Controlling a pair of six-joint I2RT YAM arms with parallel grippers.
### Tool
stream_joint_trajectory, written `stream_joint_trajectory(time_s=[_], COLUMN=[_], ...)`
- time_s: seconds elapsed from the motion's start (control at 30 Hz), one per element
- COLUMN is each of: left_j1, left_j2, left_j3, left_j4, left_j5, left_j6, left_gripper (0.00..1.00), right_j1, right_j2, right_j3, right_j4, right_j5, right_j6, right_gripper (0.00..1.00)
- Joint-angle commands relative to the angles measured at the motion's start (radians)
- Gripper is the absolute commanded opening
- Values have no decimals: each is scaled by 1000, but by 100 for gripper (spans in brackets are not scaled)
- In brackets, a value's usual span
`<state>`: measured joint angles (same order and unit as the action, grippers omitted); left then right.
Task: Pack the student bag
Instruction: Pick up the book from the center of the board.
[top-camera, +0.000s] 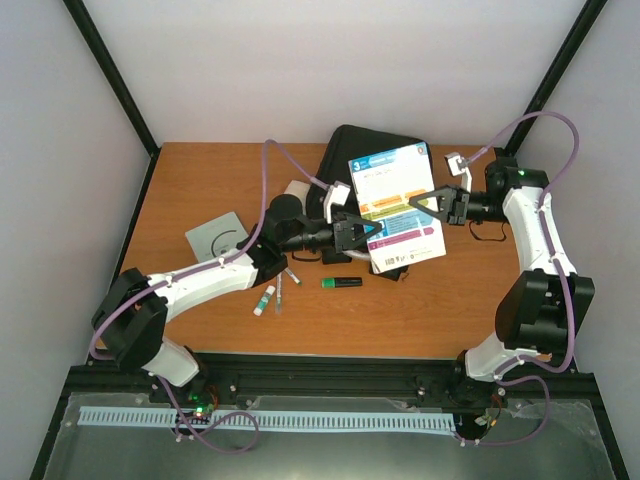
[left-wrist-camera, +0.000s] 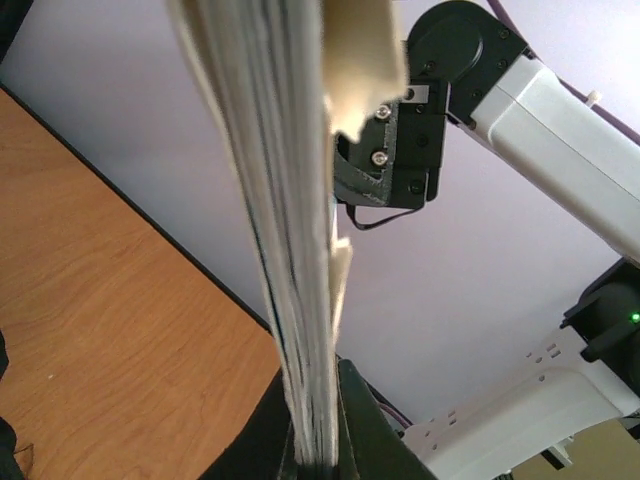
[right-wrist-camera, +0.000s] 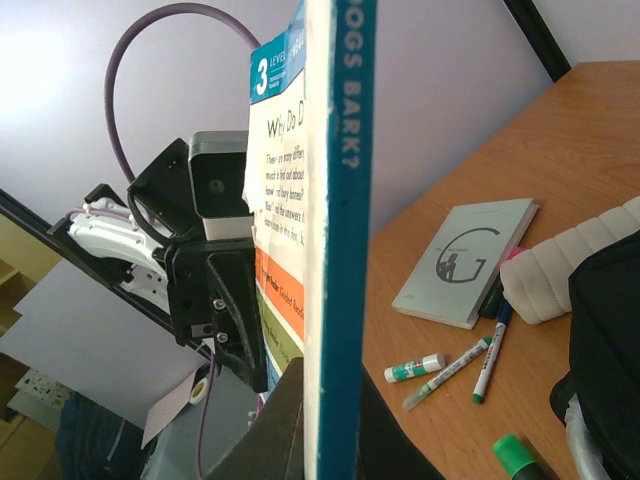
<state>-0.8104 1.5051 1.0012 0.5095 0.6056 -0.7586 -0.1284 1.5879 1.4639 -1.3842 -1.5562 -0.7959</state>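
Observation:
The student bag (top-camera: 362, 143) is a black backpack lying at the back middle of the table; its edge also shows in the right wrist view (right-wrist-camera: 610, 330). A thin book (top-camera: 397, 205) with a white, blue and orange cover is held up in front of the bag, between both grippers. My left gripper (top-camera: 357, 233) is shut on its left lower edge; in the left wrist view the page edges (left-wrist-camera: 290, 250) run up from my gripper (left-wrist-camera: 318, 445). My right gripper (top-camera: 428, 204) is shut on the right edge, on the teal spine (right-wrist-camera: 340, 250), which runs up from my gripper (right-wrist-camera: 335, 420).
On the table lie a grey book (top-camera: 218, 235) (right-wrist-camera: 470, 260), a glue stick (top-camera: 264, 300) (right-wrist-camera: 415, 369), pens (top-camera: 279, 292) (right-wrist-camera: 455, 372), a green highlighter (top-camera: 341, 283) (right-wrist-camera: 520, 455) and a white padded case (top-camera: 298, 190) (right-wrist-camera: 570, 265). Black frame posts stand at the back corners.

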Motion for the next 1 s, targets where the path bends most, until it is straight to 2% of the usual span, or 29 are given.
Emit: stream_joint_trajectory(time_s=[0.0, 0.1, 0.23, 0.3, 0.37, 0.4, 0.47, 0.53, 0.6, 0.73, 0.83, 0.97], left_j1=[-7, -7, -7, -7, -6, -7, -7, -7, -7, -6, -7, -18], left_j2=[-13, -38, -87, -115, -144, -163, -190, -223, -251, -277, -285, -302], left_j3=[-6, -28, -40, -41, -44, -42, -38, -51, -45, 2, 22, 17], left_j4=[82, 61, -34, -110, -195, -245, -381, -464, -578, -842, -998, -1116], left_j5=[36, 18, -3, -33, -59, -80, -131, -158, -194, -269, -291, -204], left_j6=[-7, -3, 43, 78, 113, 133, 174, 219, 271, 377, 440, 544], left_gripper=[1, 1, 1, 1, 1, 1, 1, 1, 1, 1, 1, 1], right_j1=[-1, -2, -4, -3, -3, -3, -3, -4, -4, -2, -1, 33], right_j2=[5, -12, -41, -77, -136, -170, -236, -258, -264, -286, -334, -352], right_j3=[20, 16, -2, -32, -119, -163, -209, -202, -156, -37, -20, -23], right_j4=[-12, -10, 52, 173, 388, 493, 576, 550, 459, 181, 172, 175], right_j5=[-114, -82, -6, 59, 172, 248, 402, 487, 526, 508, 534, 520], right_j6=[-72, -79, -37, 68, 274, 374, 442, 414, 333, 37, -15, -82], right_gripper=[3, 3, 12, 18, 24, 30, 48, 59, 65, 75, 83, 87])
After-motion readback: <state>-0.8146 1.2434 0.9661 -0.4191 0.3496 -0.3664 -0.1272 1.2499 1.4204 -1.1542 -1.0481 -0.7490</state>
